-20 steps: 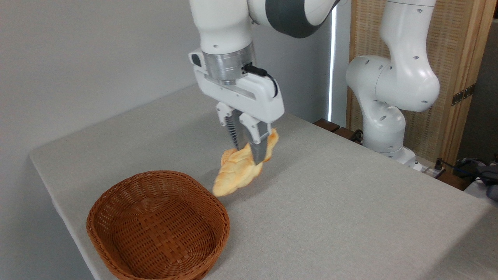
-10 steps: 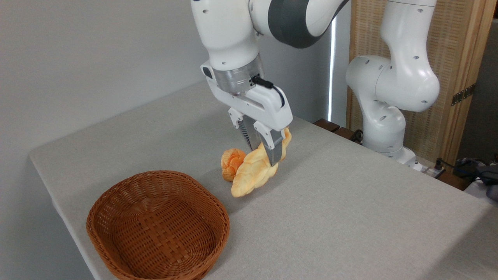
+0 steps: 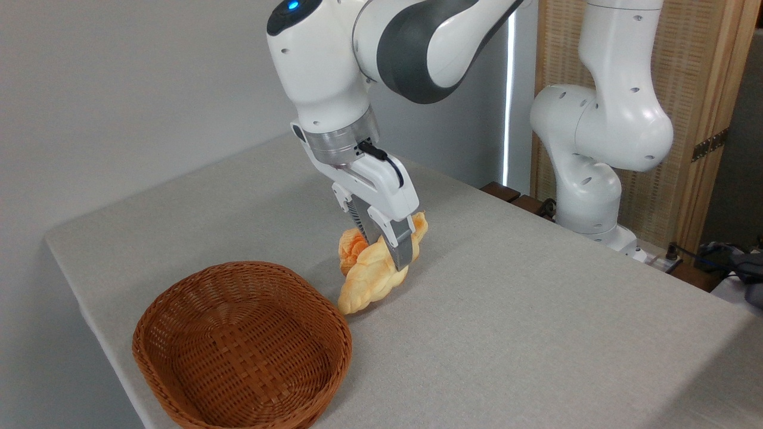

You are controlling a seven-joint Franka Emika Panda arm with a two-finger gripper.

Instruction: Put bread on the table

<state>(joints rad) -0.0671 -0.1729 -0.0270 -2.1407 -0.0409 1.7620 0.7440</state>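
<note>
Pincer (image 3: 390, 247): clamped across the middle of the braided loaf (image 3: 372, 277). Loaf: long, pale golden, plaited, tapered ends, browned upper tip; tilted, lower end at the grey surface (image 3: 536, 310), beside the wicker basket (image 3: 238, 348). Orange pastry (image 3: 351, 247): just behind the loaf.

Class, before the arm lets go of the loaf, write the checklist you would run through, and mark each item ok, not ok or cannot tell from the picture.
1. Gripper shut on the bread: ok.
2. Bread outside the basket: ok.
3. Bread's lower tip touching the table: cannot tell.
4. Bread lying flat: not ok, it is tilted.
5. Bread clear of the orange pastry: not ok, they look to be touching.
</note>
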